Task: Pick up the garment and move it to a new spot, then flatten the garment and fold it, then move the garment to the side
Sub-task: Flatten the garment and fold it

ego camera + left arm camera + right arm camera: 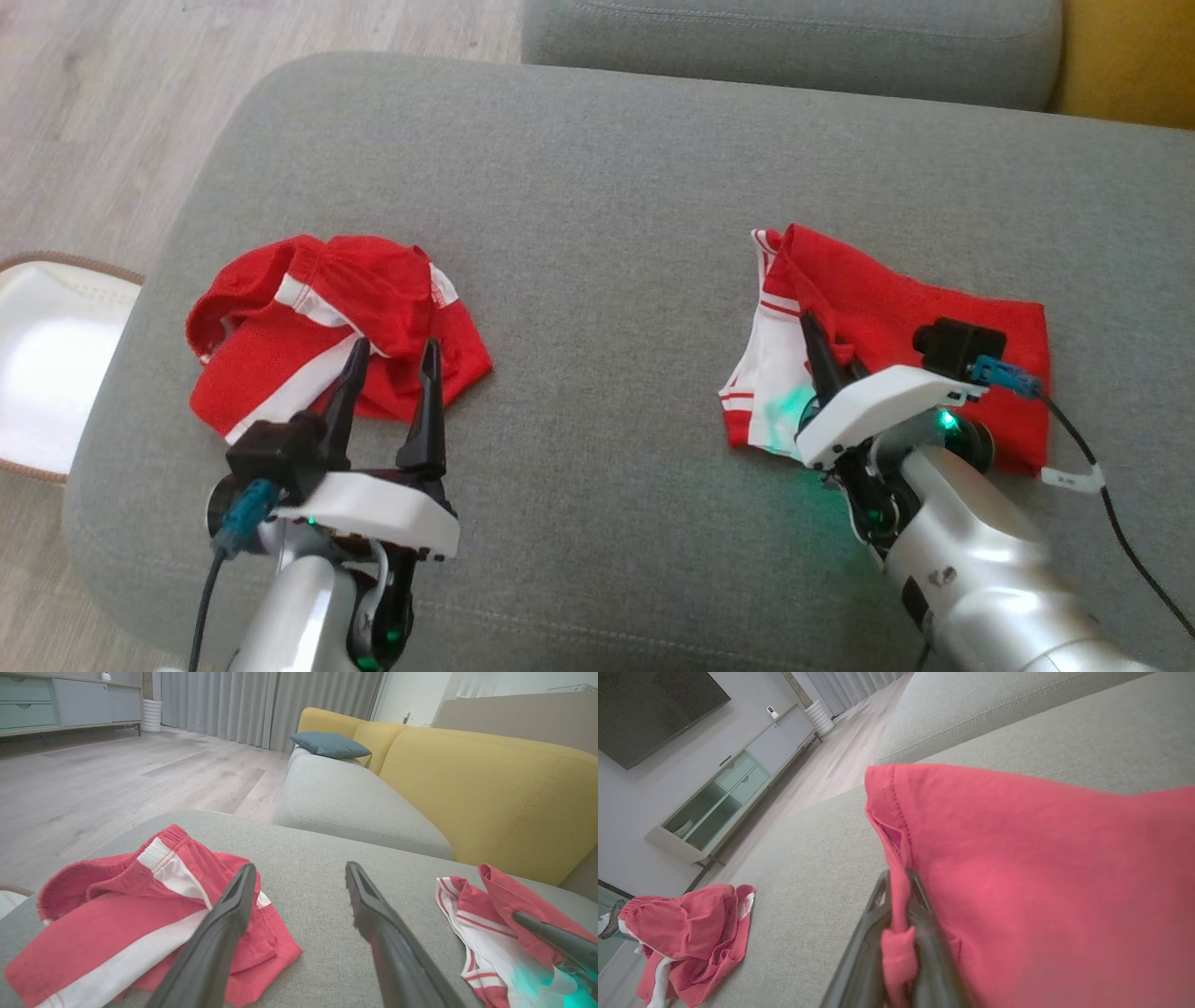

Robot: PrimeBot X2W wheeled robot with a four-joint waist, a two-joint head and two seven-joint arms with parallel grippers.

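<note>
Two red garments with white stripes lie on the grey cushion (607, 168). The left garment (308, 317) (117, 905) (691, 924) is crumpled. My left gripper (395, 347) (300, 868) stands open at its near right edge, both fingers well above the cloth and nothing held. The right garment (896, 299) (472, 905) (1017, 858) lies partly folded, its red layer lifted. My right gripper (810, 322) (896, 879) is shut on a pinch of that red cloth at its left edge.
A white basket (47, 364) sits on the wooden floor (93, 93) left of the cushion. A second grey seat (345, 798) and a yellow sofa back (490, 788) with a blue pillow (329, 744) lie beyond. A cable (1111, 523) trails from my right wrist.
</note>
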